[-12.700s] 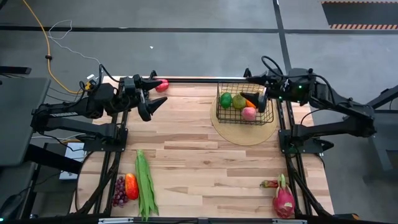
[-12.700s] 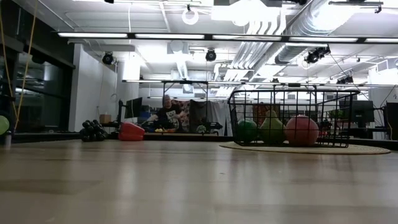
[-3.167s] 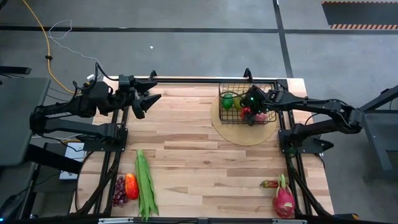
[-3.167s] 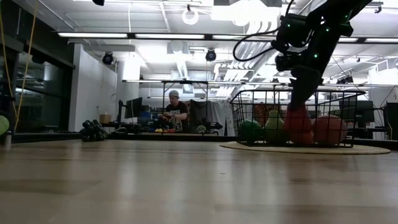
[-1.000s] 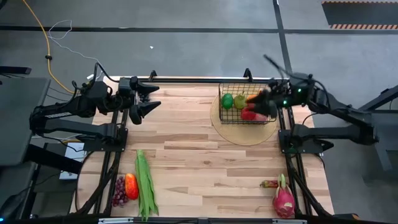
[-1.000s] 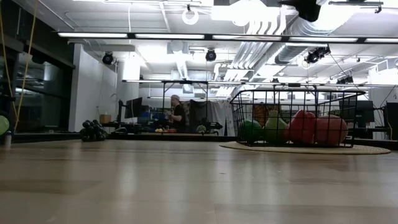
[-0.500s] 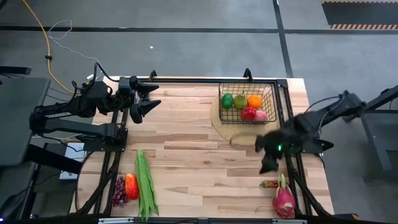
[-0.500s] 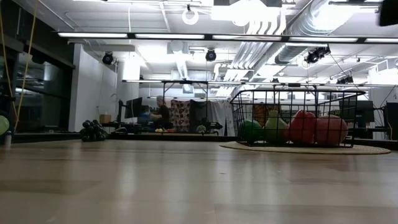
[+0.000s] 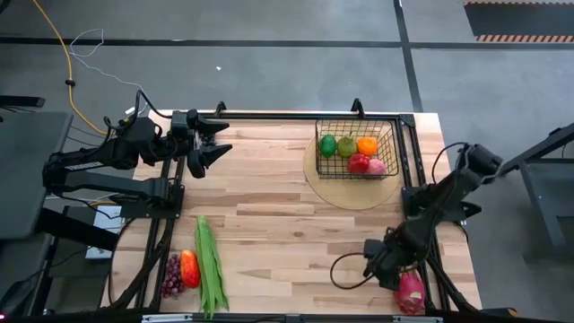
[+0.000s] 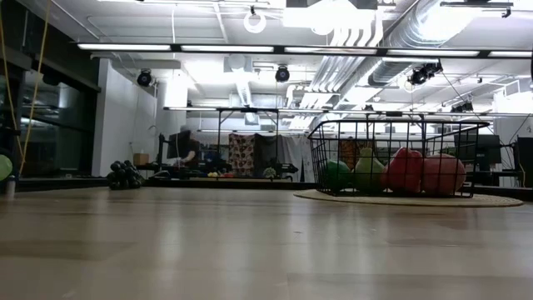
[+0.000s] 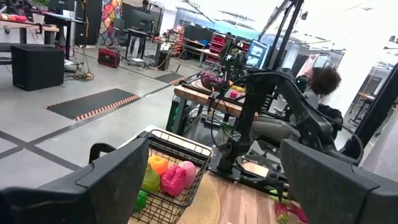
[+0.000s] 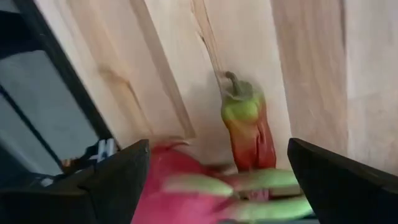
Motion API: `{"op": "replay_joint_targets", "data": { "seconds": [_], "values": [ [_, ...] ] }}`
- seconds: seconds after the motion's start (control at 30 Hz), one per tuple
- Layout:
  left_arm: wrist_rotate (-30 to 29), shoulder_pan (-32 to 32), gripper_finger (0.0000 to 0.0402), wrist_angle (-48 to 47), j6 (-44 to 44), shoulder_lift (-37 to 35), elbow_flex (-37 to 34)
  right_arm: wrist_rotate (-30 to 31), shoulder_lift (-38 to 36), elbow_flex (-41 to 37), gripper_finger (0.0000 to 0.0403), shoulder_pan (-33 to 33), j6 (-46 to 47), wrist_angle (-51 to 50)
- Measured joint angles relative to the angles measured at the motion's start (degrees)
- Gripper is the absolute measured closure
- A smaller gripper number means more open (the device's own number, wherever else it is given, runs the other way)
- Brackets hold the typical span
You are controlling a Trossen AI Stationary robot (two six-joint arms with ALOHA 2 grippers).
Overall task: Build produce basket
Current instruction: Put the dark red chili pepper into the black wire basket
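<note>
A: The basket point(image 9: 356, 150) sits on a round mat point(image 9: 351, 191) near the table's point(image 9: 287, 215) far right edge. The table's whole middle is bare wood.

B: What is in it?

A: A green pepper point(image 9: 327, 144), a pear point(image 9: 345, 146), an orange pepper point(image 9: 367, 144), a red one point(image 9: 358, 163) and a pink apple point(image 9: 378, 166), all within the wire walls.

B: And the loose produce?

A: The beans point(image 9: 210, 266) lie near the front left, long axis running front to back, with a red-orange pepper point(image 9: 189, 268) and grapes point(image 9: 171, 274) just beside them. The dragon fruit point(image 9: 410, 292) is at the front right corner, a small chili point(image 12: 247, 124) touching it, stem pointing away from it.

B: The arms?

A: The right gripper point(image 9: 384, 262) hangs over the small chili, jaws spread, holding nothing. The left gripper point(image 9: 212, 150) waits at the far left edge, jaws spread as well.
</note>
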Motion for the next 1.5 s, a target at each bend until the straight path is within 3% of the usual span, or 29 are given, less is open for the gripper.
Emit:
{"op": "replay_joint_targets", "data": {
  "seconds": [0.33,0.63,0.83,1.13,1.3,1.5],
  "values": [
    [0.0,0.0,0.0051,0.0,0.0,0.0,0.0,4.1,10.4,0.0,0.0034,1.8,-2.8,-1.0],
    [0.0,0.0,0.0051,-0.1,0.4,0.0,0.0,3.4,16.1,0.0,0.0045,1.7,-4.4,-1.0],
    [-0.1,0.0,0.0051,-0.2,0.4,0.0,0.0,2.0,17.1,0.2,0.0113,1.7,-4.3,-0.6],
    [-1.2,0.0,0.0051,-0.2,0.5,0.0,0.0,2.2,17.3,0.1,0.0256,0.9,-7.5,-1.3],
    [-1.3,0.0,0.0051,-0.2,0.5,0.0,0.0,7.8,16.6,-0.1,0.0304,-1.7,-12.4,-3.9],
    [-1.3,0.0,0.0051,-0.1,0.5,0.0,0.0,17.5,11.5,-0.2,0.0314,-8.7,-22.3,-5.7]
  ]
}}
